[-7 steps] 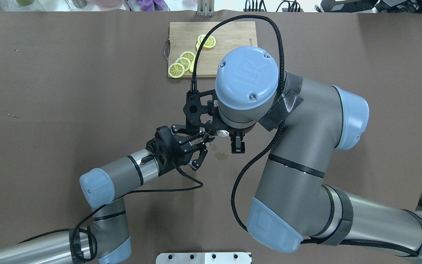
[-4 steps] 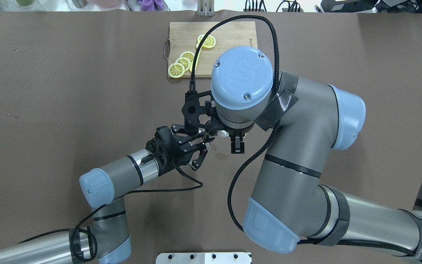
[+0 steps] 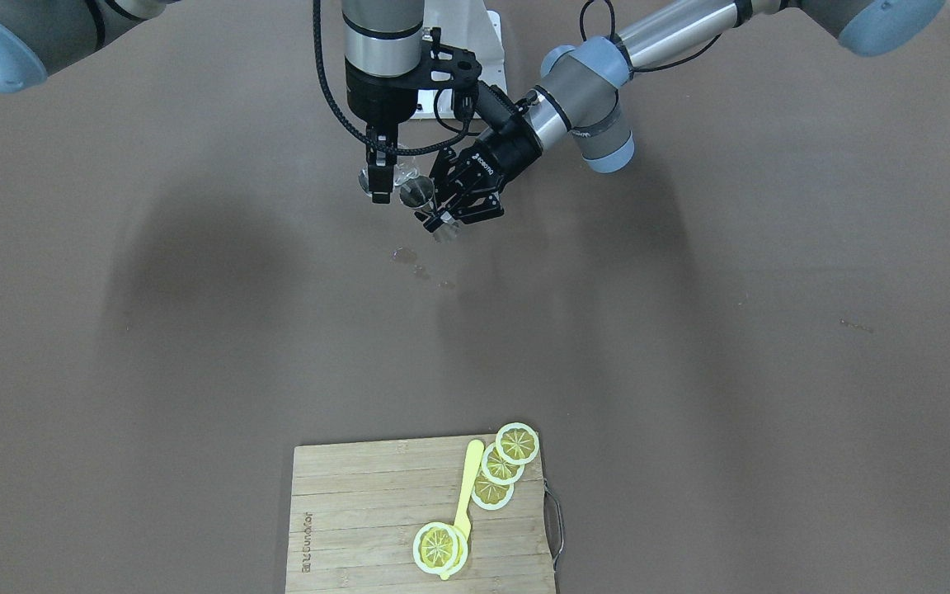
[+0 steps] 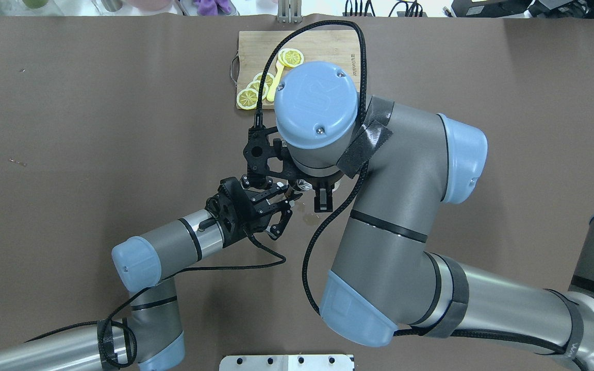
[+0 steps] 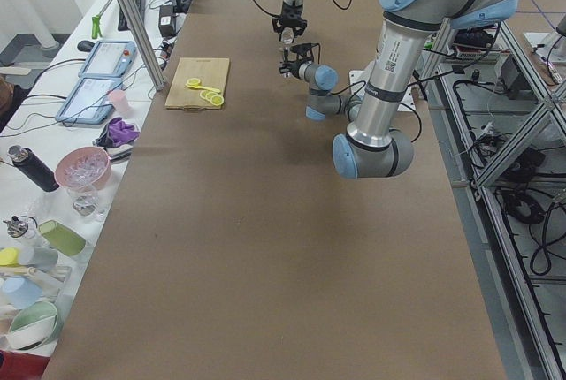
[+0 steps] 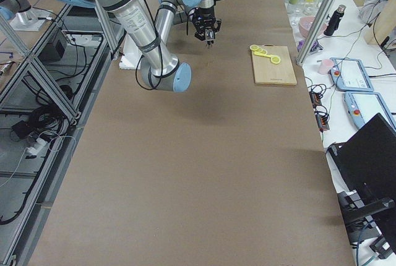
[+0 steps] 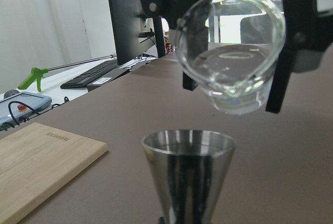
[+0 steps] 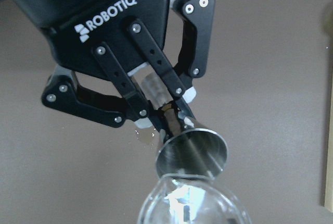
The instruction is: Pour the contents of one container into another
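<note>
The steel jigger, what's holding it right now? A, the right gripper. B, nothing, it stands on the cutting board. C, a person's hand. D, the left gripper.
D: the left gripper is shut on the jigger at its narrow waist, while the right gripper holds the glass cup tilted above it.
</note>
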`<state>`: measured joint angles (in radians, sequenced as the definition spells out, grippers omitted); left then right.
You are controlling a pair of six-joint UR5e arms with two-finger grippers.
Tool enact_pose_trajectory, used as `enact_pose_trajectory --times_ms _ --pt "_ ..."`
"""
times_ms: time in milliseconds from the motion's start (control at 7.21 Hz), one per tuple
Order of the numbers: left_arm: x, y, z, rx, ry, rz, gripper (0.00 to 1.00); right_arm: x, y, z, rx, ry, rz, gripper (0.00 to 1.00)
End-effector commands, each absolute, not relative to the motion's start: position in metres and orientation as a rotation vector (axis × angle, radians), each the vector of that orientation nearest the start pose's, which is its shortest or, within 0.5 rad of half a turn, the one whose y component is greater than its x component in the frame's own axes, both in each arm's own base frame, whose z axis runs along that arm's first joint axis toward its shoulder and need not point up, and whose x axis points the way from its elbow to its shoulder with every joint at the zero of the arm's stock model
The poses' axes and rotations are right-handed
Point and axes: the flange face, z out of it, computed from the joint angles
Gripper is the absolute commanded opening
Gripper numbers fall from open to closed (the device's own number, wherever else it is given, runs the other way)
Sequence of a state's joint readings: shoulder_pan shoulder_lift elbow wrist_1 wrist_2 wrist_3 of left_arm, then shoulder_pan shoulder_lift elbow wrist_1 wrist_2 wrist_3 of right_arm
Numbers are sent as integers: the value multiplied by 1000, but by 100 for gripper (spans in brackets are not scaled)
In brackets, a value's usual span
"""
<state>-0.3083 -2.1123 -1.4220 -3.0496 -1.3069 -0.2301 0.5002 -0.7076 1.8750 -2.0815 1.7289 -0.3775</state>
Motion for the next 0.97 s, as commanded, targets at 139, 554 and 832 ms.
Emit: enact_pose_trajectory --times_ms 139,554,832 --pt "565 -347 253 1505 1141 466 0 -487 -401 93 596 -375 -1469 0" --pt "565 -347 253 1505 1141 466 0 -487 -402 91 576 -347 -1484 0" --pt "565 -347 253 1505 1141 466 0 -485 -402 89 562 -331 -1504 0"
